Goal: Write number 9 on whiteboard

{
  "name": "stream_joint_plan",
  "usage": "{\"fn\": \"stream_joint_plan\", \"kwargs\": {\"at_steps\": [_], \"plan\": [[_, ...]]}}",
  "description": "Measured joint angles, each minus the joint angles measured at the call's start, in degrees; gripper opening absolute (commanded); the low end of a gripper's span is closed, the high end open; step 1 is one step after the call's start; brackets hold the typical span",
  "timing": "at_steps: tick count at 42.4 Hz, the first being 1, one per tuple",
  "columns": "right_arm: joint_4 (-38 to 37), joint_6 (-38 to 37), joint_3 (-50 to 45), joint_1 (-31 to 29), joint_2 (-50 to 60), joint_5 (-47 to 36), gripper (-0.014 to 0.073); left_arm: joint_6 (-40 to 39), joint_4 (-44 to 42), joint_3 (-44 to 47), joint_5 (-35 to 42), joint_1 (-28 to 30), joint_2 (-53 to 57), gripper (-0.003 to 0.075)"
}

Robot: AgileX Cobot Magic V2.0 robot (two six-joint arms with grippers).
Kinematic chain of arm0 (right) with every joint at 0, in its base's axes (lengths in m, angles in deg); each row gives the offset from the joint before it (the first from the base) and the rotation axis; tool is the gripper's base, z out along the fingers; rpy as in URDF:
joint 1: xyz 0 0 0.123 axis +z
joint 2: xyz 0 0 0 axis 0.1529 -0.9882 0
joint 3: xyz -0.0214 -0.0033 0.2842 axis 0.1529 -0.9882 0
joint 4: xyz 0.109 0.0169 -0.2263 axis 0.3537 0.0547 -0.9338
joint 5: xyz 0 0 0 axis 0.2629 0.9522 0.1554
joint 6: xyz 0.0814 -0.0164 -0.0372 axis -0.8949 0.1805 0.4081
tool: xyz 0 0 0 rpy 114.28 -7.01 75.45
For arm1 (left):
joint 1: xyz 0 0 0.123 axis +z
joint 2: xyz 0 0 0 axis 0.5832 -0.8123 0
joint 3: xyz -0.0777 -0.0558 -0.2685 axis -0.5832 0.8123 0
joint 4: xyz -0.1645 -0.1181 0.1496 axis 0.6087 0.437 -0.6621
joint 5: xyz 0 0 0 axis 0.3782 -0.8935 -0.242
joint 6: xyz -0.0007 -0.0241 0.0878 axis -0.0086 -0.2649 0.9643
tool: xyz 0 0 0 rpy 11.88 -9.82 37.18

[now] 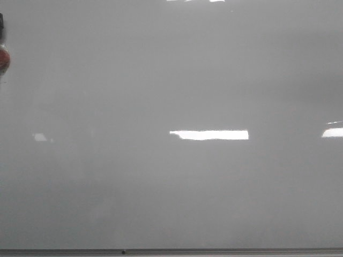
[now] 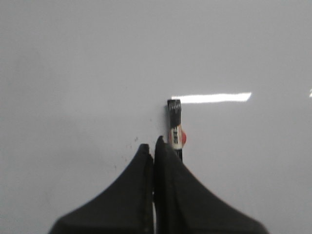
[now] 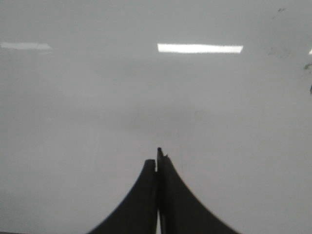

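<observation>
The whiteboard point(image 1: 171, 80) fills the front view, a glossy pale grey-white sheet with one thin grey frame edge point(image 1: 214, 251) along its lower border. No drawn digit shows on it in any view; only faint dark specks appear near an edge in the right wrist view.

In the left wrist view the left pincer point(image 2: 154, 146) points at the board with its two dark fingers pressed together, and one marker point(image 2: 175, 122) stands out just beside and beyond the tips: a black body with a white and red label. Whether the fingers actually clamp the marker I cannot tell, since its lower part is hidden behind them. In the front view a dark and reddish object point(image 1: 2, 53) peeks in at the left edge, cut off by the frame; what it is cannot be made out.

In the right wrist view the right pincer point(image 3: 157, 163) also faces the board, its two fingers closed on each other with nothing between them.

Bright rectangular light reflections point(image 1: 210, 134) lie on the board: two clear ones, one faint one and a thin one cut off at the top edge in the front view.
</observation>
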Motion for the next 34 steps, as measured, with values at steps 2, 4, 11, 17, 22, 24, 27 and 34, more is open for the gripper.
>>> {"fn": "stream_joint_plan", "kwargs": {"at_steps": [2, 4, 11, 17, 22, 24, 27, 34], "plan": [[0.0, 0.0, 0.0, 0.0, -1.18, 0.12, -0.0069, 0.0, 0.0, 0.0, -1.1, 0.0, -0.9, -0.0019], [-0.1, 0.0, 0.0, 0.0, -2.43, 0.21, -0.0069, 0.0, 0.0, 0.0, -2.1, 0.0, -2.05, -0.0019], [-0.1, 0.0, 0.0, 0.0, -5.25, 0.21, -0.0069, 0.0, 0.0, 0.0, -5.65, 0.0, -4.72, -0.0019], [-0.1, 0.14, 0.0, 0.0, -6.94, 1.08, -0.0066, 0.0, 0.0, 0.0, -6.46, 0.0, -6.36, -0.0019], [-0.1, 2.16, 0.0, 0.0, -8.03, 2.23, -0.0033, 0.0, 0.0, 0.0, -6.46, 0.0, -7.59, -0.0015], [-0.1, 3.15, 0.0, 0.0, -8.13, 2.9, 0.0019, 0.0, 0.0, 0.0, -6.57, 0.0, -8.16, 0.0003], [-0.1, 4.54, 0.0, 0.0, -8.35, 3.65, 0.0139, 0.0, 0.0, 0.0, -6.57, 0.0, -9.07, 0.0078], [-0.21, 5.94, 0.0, 0.0, -8.35, 4.17, 0.0508, 0.0, 0.0, 0.0, -6.65, 0.0, -11.96, 0.0423]]}}
